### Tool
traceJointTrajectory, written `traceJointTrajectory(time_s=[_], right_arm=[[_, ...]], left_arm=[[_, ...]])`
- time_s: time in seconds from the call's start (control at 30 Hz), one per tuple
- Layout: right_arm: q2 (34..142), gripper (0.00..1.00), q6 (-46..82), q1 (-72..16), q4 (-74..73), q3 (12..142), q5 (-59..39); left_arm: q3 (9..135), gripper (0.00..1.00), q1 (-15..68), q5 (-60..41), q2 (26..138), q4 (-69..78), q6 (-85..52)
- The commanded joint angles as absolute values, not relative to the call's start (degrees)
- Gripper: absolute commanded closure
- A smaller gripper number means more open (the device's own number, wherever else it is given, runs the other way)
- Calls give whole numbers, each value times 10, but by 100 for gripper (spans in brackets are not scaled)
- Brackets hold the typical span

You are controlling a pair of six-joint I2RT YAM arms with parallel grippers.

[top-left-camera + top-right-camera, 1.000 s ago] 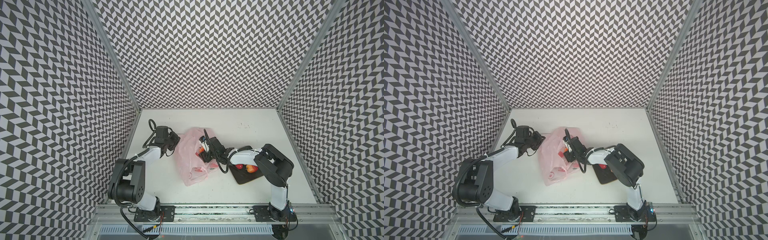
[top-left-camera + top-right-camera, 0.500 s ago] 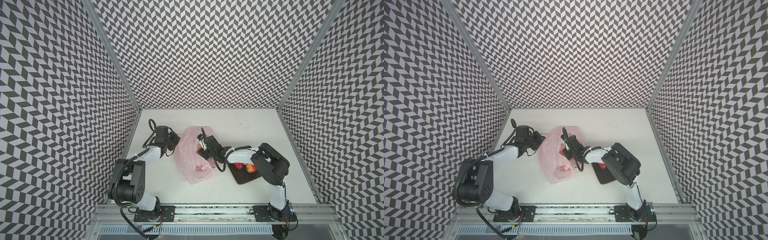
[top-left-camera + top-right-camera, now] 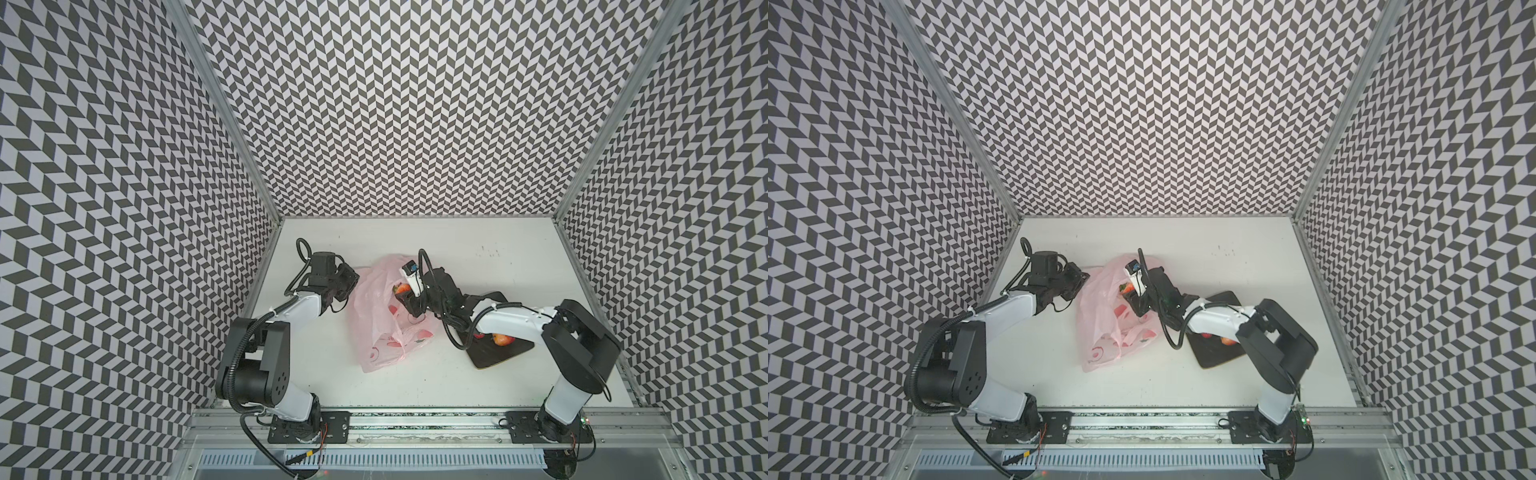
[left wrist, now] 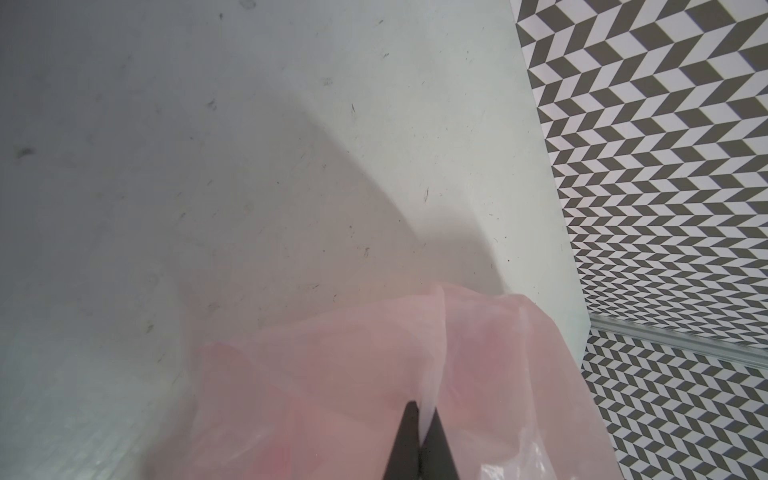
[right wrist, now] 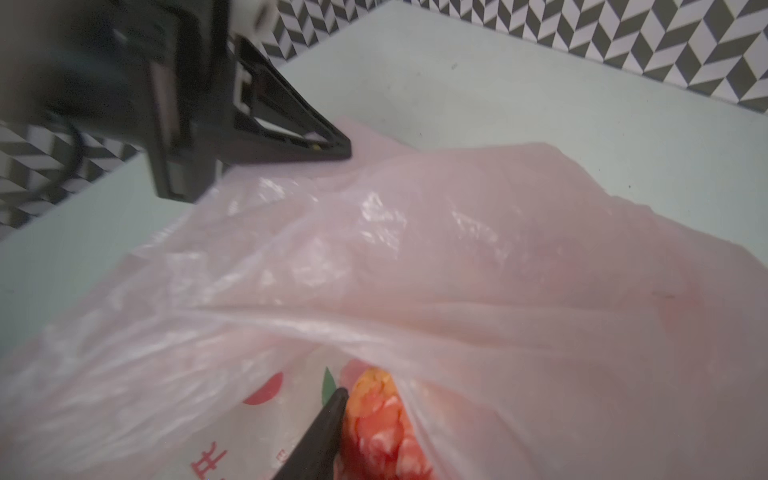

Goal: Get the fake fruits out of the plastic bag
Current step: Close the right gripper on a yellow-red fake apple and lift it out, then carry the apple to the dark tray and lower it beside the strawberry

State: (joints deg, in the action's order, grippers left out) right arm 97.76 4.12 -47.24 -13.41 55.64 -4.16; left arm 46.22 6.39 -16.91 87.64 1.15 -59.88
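The pale-pink plastic bag [image 3: 386,328] [image 3: 1100,332] lies crumpled at mid-table in both top views, its mouth facing my right arm. My left gripper [image 3: 351,278] [image 4: 424,419] is shut on a fold of the bag's rim and holds it up. My right gripper [image 3: 405,297] [image 5: 365,440] reaches into the mouth. One of its dark fingers [image 5: 320,428] presses against a red-yellow fake fruit [image 5: 382,419] [image 3: 400,287]; the bag's film hides the other finger. More red shapes show dimly through the film.
A dark brown board [image 3: 494,357] [image 3: 1217,355] lies under my right forearm with an orange-red fruit [image 3: 503,340] and a red one [image 3: 480,334] on it. My left gripper's black body [image 5: 291,137] sits close across the bag. Patterned walls enclose three sides.
My right gripper has risen and its jaws have narrowed onto the fruit. The left gripper has kept its hold without moving.
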Motion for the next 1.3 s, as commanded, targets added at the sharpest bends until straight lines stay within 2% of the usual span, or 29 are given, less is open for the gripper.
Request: traceJointTrajectory(time_s=[0.0,0.37,0.53,0.7,0.9,1.1,1.27], right_arm=[[943,61,85,-475,-197,530,-125],[865,61,130,-473,-234,454,-246],[798,60,113,-469,-166,439,-246],[716,59,100,-462,-43,422,-151],[674,60,105,-451,83,418,-65],[650,60,144,-448,149,412,-39],[621,58,180,-446,186,400,39]], left_arm=[[471,100,53,-151,855,0,-599],[459,100,31,-149,844,-2,-605],[458,100,16,-147,840,-3,-608],[455,100,0,-143,832,-5,-610],[448,100,-13,-134,822,-4,-617],[442,100,-29,-123,808,-3,-621],[441,100,-39,-116,795,-6,-624]])
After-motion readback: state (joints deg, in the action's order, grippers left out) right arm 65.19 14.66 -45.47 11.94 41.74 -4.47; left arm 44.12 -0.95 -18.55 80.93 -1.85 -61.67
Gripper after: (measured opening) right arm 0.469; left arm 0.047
